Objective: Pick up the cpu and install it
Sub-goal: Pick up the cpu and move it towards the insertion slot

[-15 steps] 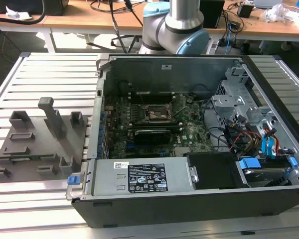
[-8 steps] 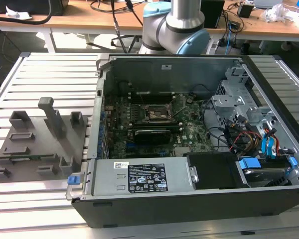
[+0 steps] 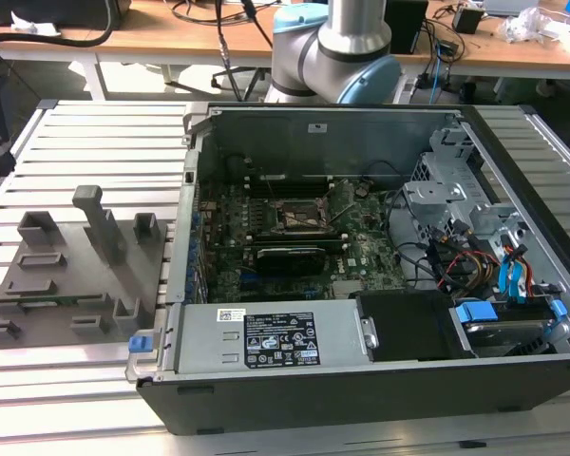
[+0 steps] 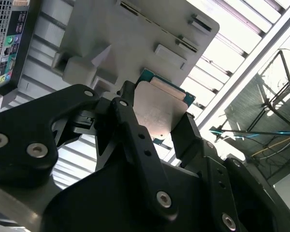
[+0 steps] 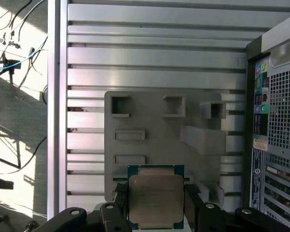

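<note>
**Ana:** Half done, by my reading. The pick looks made: the gripper (image 4: pixel 157 123) has the cpu (image 5: pixel 156 195) pinched between its fingers (image 4: pixel 186 135), which are closed in on two opposite edges of the chip, with nothing else in the grasp.

**Ben:** And where is the chip now?

**Ana:** In both wrist views it sits in the gripper over the grey fixture (image 5: pixel 145 121), which lies on the slatted table (image 3: pixel 85 133) at the exterior view's left, beside the computer case (image 3: pixel 361 380). The chip is clear of the fixture, not only just above it.

**Ben:** So the install isn't done?

**Ana:** Not yet, as I judge it. The socket frame (image 3: pixel 293 217) is near the centre of the exterior view, on the motherboard (image 3: pixel 361 252) inside the open case, well apart from the fixture. It's too small for me to see what is inside it.

**Ben:** How does the chip look?

**Ana:** Flat and square, with a dull silvery-grey metal plate facing the first wrist view and a thin teal-green rim showing round it. It looks level in the grip, not skewed, and its corners stand free of the fingers. The plate carries faint print, and I see no damage.
</note>
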`<state>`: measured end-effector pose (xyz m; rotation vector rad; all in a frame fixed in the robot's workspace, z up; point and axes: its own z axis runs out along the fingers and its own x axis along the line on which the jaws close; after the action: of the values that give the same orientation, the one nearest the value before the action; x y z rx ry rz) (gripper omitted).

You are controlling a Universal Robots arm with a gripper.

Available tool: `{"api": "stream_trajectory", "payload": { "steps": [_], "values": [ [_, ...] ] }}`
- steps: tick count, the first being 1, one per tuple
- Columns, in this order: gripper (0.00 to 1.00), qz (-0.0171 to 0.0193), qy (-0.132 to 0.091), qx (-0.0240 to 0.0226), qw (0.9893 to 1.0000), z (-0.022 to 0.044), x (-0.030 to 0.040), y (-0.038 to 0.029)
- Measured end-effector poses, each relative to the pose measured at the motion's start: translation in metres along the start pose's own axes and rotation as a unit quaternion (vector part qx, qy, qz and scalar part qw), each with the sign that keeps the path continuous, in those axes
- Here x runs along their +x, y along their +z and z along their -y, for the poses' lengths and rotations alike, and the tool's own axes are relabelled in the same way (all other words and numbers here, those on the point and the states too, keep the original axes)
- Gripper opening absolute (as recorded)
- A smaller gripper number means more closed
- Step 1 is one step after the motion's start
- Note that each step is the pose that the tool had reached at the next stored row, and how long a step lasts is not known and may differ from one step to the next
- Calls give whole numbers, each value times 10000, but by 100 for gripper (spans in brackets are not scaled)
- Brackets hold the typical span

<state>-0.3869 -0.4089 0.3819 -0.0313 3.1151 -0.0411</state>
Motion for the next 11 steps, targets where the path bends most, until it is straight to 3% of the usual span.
{"api": "stream_trajectory", "payload": {
  "steps": [5,11],
  "values": [
    [55,0,0,9,10000,2,-98,3],
    [55,0,-1,23,10000,3,-281,8]
  ]
}}
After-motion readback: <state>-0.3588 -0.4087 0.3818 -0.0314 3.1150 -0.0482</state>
